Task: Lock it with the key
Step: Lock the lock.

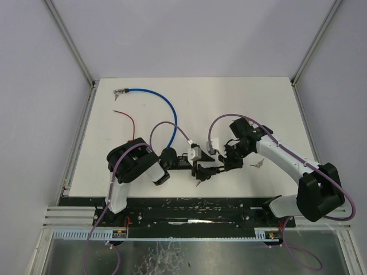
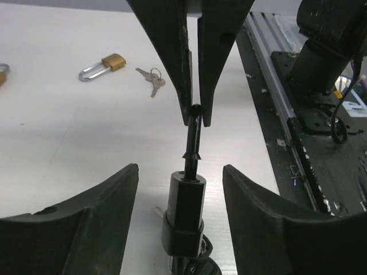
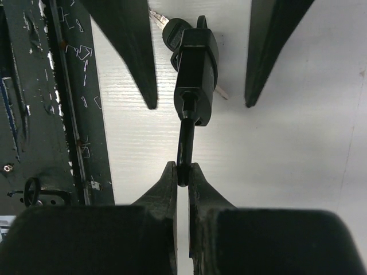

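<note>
A black padlock (image 2: 184,207) is held above the white table (image 1: 229,103) between my two grippers; it also shows in the right wrist view (image 3: 195,63) and the top view (image 1: 202,170). A black-headed key (image 3: 172,28) sits at the end of its body, with silver keys beside it. My right gripper (image 3: 182,167) is shut on the tip of the padlock's black shackle (image 3: 184,140). My left gripper (image 2: 180,167) is open, its fingers (image 2: 86,223) on either side of the padlock body without touching it.
A brass padlock (image 2: 103,65) and a small bunch of silver keys (image 2: 152,80) lie further right on the table. A blue cable (image 1: 160,100) and a red wire (image 1: 127,118) lie at the back left. A black rail (image 1: 189,203) runs along the near edge.
</note>
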You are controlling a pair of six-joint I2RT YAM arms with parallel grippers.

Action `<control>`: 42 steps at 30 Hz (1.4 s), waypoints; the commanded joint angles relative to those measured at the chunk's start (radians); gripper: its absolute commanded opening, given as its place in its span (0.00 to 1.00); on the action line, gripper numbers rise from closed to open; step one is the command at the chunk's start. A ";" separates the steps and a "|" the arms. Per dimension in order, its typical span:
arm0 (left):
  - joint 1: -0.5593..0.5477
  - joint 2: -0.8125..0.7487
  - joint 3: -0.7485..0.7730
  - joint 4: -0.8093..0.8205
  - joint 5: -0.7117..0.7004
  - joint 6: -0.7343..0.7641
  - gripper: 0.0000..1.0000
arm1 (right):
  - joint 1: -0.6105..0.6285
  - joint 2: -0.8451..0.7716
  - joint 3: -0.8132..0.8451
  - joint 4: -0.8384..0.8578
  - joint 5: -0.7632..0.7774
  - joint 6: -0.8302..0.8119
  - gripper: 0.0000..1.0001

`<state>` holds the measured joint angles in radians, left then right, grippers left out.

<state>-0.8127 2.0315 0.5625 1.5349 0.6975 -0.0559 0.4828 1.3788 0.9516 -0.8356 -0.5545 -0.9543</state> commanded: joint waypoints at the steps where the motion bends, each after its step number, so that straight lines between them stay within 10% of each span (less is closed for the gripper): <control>1: -0.005 -0.076 -0.059 0.074 -0.078 0.022 0.65 | -0.014 -0.054 0.005 -0.021 -0.077 -0.003 0.00; 15: -0.052 -0.129 -0.120 -0.045 -0.193 0.149 0.69 | -0.020 -0.080 0.004 -0.023 -0.088 -0.010 0.00; 23: -0.060 -0.127 -0.058 -0.183 -0.164 0.172 0.47 | -0.020 -0.083 0.004 -0.026 -0.092 -0.013 0.00; 42: -0.067 -0.034 0.019 -0.165 -0.032 0.129 0.39 | -0.021 -0.080 0.006 -0.028 -0.104 -0.020 0.00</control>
<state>-0.8753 1.9717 0.5606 1.3594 0.6262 0.0753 0.4679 1.3277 0.9443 -0.8566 -0.5774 -0.9615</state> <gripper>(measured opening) 0.414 0.068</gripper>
